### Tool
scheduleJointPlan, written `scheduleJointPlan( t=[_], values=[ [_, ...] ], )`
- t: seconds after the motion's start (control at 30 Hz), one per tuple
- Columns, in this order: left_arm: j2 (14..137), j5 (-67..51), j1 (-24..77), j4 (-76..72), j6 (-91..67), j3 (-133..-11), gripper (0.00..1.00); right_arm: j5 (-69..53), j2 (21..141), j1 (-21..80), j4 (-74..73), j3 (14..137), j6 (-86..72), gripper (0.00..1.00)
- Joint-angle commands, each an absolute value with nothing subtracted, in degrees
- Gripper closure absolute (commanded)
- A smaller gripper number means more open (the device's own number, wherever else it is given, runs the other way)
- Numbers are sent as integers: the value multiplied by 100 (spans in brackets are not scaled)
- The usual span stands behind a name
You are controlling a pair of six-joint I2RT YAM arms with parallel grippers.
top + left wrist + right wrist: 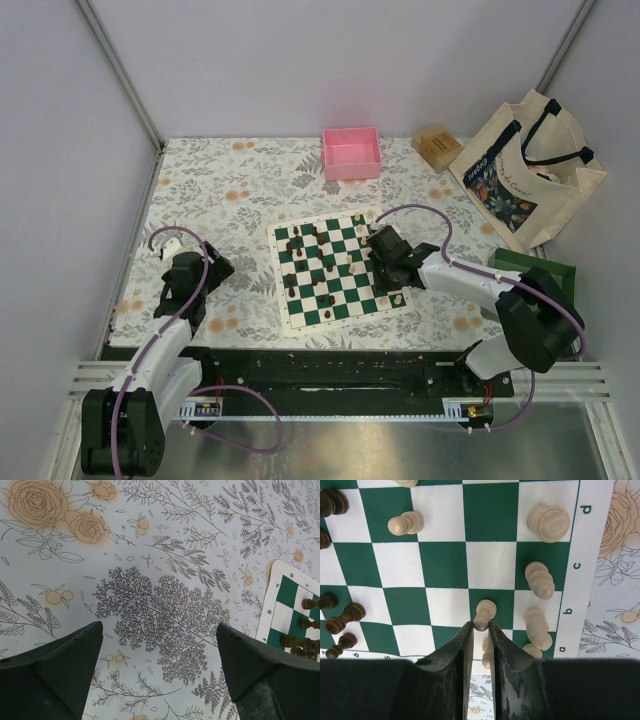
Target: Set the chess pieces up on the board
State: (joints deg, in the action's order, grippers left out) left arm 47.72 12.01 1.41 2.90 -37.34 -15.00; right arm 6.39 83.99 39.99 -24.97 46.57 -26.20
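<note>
The green-and-white board (335, 300) lies mid-table with dark and cream chess pieces scattered on it. My right gripper (385, 262) hovers over its right side. In the right wrist view the gripper (481, 625) is shut on the head of a cream pawn (485, 610) that stands on a green square of the board (445, 560), near row b. More cream pieces (540, 579) line the edge column and dark pieces (342, 618) stand at the left. My left gripper (215, 265) is open over the floral cloth, left of the board (287, 587); nothing lies between its fingers (75, 650).
A pink tray (351, 152) sits at the back, with a small wooden box (437, 146) and a tote bag (525, 170) to its right. A green tray (540, 268) lies at the right edge behind the right arm. Dark pieces (300, 642) stand at the board's left rim.
</note>
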Motion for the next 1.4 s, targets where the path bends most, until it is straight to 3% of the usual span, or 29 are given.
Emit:
scheduleJointPlan(
  t=[0.0,0.47,0.83,1.2,1.37],
  values=[
    [4737,1213,132,-9,-3700,-1661,1,650,8438,3955,-2329,4667,-2646,71],
    [4746,1195,141,-9,-3691,-1661,1,299,8156,3955,-2400,5431,-2355,57],
    [4702,1204,132,-9,-3700,-1635,1,-167,9360,3955,-2162,6231,-2303,53],
    [4720,1204,141,-9,-3700,-1635,1,-123,9896,3964,-2101,6486,-2338,52],
    [4720,1204,141,-9,-3700,-1644,1,-114,10089,3955,-2118,6565,-2320,57]
  ],
)
